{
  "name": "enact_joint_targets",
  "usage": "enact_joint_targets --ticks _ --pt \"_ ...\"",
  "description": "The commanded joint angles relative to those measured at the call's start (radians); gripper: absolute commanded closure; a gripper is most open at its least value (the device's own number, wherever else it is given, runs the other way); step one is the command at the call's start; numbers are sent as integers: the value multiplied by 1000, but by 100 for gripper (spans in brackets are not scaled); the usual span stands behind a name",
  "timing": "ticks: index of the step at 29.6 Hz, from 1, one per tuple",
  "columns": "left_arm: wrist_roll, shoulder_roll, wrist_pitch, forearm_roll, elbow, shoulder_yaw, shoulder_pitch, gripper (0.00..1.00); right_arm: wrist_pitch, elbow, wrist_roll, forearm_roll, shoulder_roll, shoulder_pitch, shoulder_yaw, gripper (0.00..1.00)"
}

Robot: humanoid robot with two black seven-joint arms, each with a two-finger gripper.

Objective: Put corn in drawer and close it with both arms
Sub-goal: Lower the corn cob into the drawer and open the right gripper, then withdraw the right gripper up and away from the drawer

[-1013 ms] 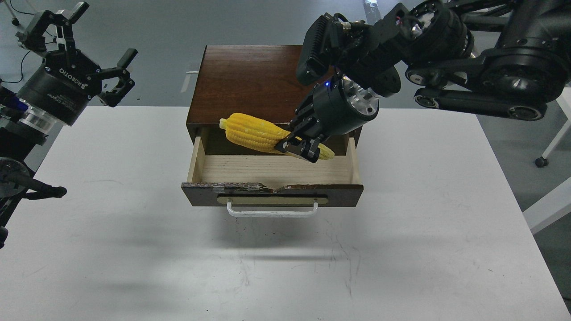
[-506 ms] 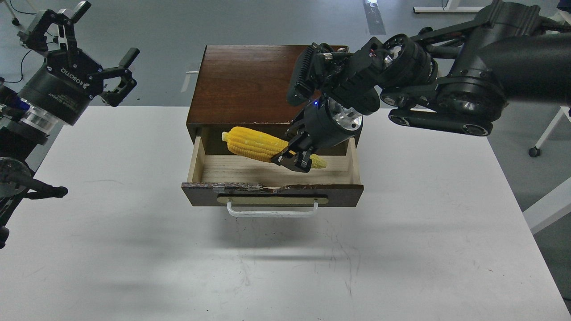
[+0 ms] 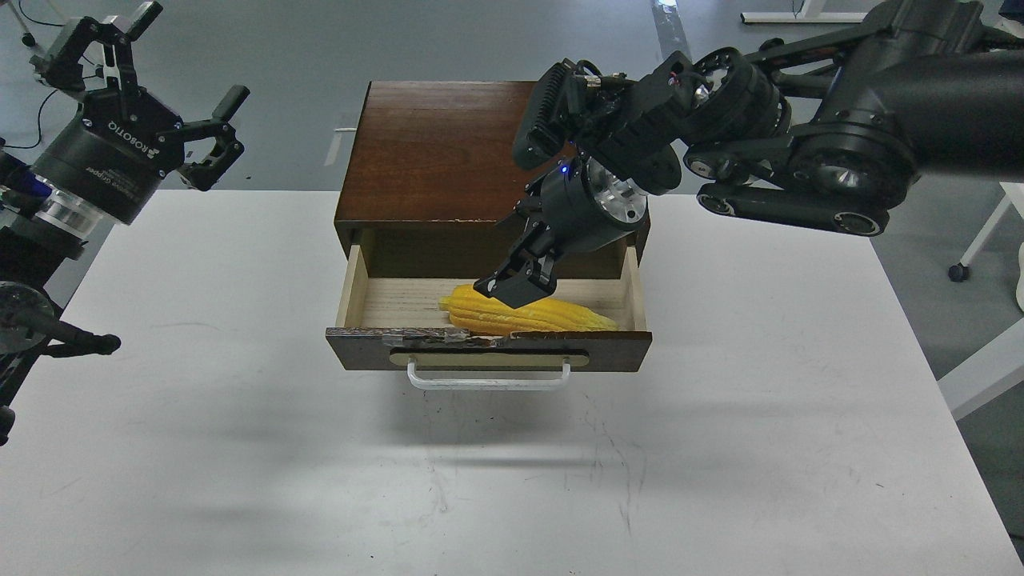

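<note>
Against drawer (image 3: 488, 346) front: corn (image 3: 532, 314).

I count one corn cob (image 3: 528, 314), and it lies in the one open drawer (image 3: 488, 350) at the middle of the frame. This drawer has one white bar handle (image 3: 488, 378). There is one dark wooden cabinet (image 3: 448, 152) and one white table (image 3: 240, 448). I see two grippers: the left gripper (image 3: 148, 84) at upper left, the right gripper (image 3: 516, 286) at center.
</note>
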Motion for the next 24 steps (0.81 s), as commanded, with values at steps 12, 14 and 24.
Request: enact_joint_targets --ticks 12,14,24 --pt "-153 63 0 188 -41 -1 -29 2 1 48 0 683 -489 -510 448 3" --pt "-153 64 0 264 -76 -3 -37 4 -1 45 0 683 -523 -621 532 3" --pt "-153 55 0 725 -372 5 -54 100 -16 17 0 683 -543 -1036 776 3"
